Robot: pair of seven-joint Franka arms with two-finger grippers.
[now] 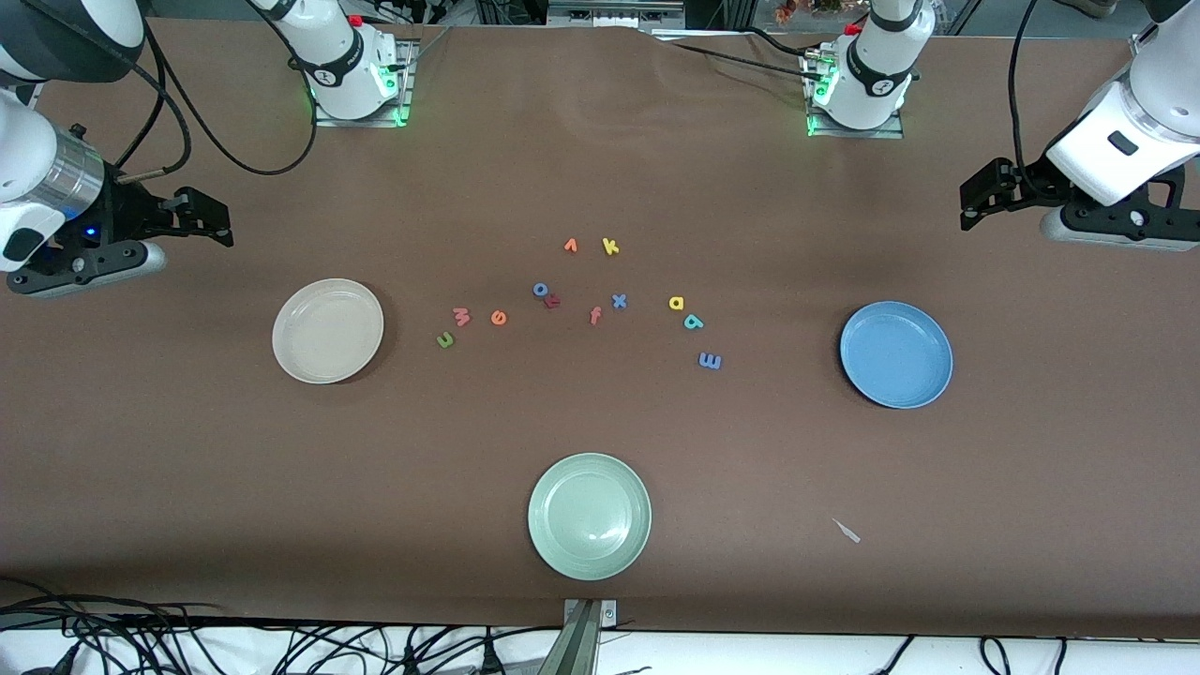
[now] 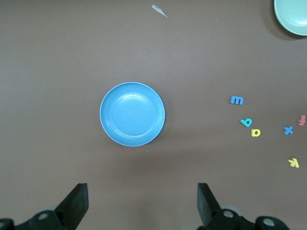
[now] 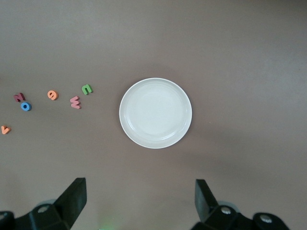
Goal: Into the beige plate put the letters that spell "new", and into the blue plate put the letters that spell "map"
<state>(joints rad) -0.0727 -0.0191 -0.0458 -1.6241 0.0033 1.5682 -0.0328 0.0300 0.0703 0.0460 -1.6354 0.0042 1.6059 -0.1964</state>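
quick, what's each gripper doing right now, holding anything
Left gripper: open, holding nothing, up over the table near the blue plate.
Right gripper: open, holding nothing, up over the table near the beige plate.

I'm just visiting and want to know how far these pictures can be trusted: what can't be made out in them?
- Red letter, front view: too small to read; it touches the blue o.
- Pale green plate, left wrist view: cut off by the picture's edge.
- Orange v, right wrist view: at the picture's edge, barely in.
- White scrap, front view: too small to identify.
- Both arms, front view: partly cut off by the picture's edges.
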